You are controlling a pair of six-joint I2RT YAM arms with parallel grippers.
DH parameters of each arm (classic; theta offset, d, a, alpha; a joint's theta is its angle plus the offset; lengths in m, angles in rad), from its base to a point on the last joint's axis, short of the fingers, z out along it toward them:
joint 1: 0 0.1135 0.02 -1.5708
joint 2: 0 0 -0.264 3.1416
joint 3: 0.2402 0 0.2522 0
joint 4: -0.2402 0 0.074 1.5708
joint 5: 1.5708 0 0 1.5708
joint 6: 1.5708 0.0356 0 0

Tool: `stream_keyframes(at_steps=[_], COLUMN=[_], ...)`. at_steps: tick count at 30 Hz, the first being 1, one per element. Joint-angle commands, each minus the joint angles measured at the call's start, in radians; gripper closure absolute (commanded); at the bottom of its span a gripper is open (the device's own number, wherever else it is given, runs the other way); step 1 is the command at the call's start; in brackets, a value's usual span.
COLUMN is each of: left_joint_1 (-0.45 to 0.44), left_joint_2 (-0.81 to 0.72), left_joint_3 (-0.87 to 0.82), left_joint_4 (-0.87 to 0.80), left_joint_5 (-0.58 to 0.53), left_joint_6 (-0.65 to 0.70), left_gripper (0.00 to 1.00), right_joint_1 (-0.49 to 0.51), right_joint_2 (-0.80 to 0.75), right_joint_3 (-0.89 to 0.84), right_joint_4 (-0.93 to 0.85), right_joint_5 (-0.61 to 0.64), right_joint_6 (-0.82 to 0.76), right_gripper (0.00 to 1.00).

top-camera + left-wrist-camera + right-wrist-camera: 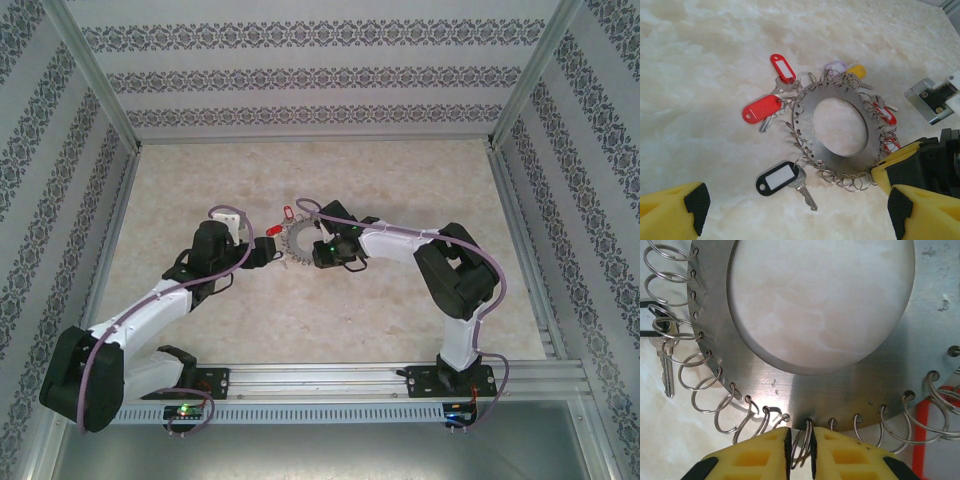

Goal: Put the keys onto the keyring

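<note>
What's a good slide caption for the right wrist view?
Right gripper pinching a split ring on the keyring edge, one key at left.

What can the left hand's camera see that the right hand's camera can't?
Left wrist view: the whole keyring with its coloured tags spread around it, and the open left gripper. Right wrist view: a close-up of the right gripper pinching one small wire loop at the keyring's edge. Both: the keyring's round hole, its row of loops, a key and the pale table.
</note>
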Motion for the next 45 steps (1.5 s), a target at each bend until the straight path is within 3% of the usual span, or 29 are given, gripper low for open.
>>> stream_keyframes(at_steps=[1, 6, 11, 16, 19, 27, 34, 36, 38, 41, 45], left_joint_1=[-0.011, -0.011, -0.011, -0.013, -0.012, -0.020, -0.044, -0.073, -0.129, -0.184, -0.205], left_joint_2=[-0.025, -0.034, -0.046, -0.094, -0.089, -0.021, 0.029, 0.039, 0.047, 0.050, 0.035], left_joint_3=[-0.007, -0.004, 0.029, 0.021, 0.080, 0.204, 0.307, 0.325, 0.348, 0.339, 0.335], left_joint_4=[-0.033, -0.027, -0.023, 0.065, 0.003, -0.007, -0.115, -0.169, -0.261, -0.225, -0.161], left_joint_5=[-0.024, -0.020, 0.031, 0.160, 0.287, 0.495, 0.626, 0.751, 0.785, 0.766, 0.704], left_joint_6=[0.023, 0.018, 0.051, 0.296, 0.414, 0.450, 0.550, 0.700, 0.856, 0.877, 0.858], left_gripper=[0.07, 0.07, 0.07, 0.07, 0.07, 0.28, 0.44, 0.62, 0.70, 0.69, 0.67], right_joint_1=[-0.009, -0.011, -0.004, 0.000, 0.004, 0.003, 0.019, 0.019, 0.018, 0.027, 0.046], right_joint_2=[0.017, 0.007, -0.024, -0.165, -0.226, -0.408, -0.568, -0.609, -0.659, -0.748, -0.813], right_joint_3=[0.029, 0.046, 0.071, 0.019, -0.018, -0.134, -0.178, -0.182, -0.188, -0.230, -0.230], right_joint_4=[-0.018, -0.052, -0.083, -0.008, 0.030, 0.143, 0.141, 0.110, 0.083, 0.094, 0.036], right_joint_5=[0.012, 0.049, 0.047, 0.014, 0.009, -0.029, -0.108, -0.118, -0.175, -0.307, -0.353], right_joint_6=[-0.008, -0.025, -0.119, -0.298, -0.429, -0.638, -0.668, -0.682, -0.723, -0.811, -0.877], right_gripper=[0.83, 0.96, 1.00, 1.00, 1.00, 1.00, 1.00, 1.00, 1.00, 1.00, 1.00])
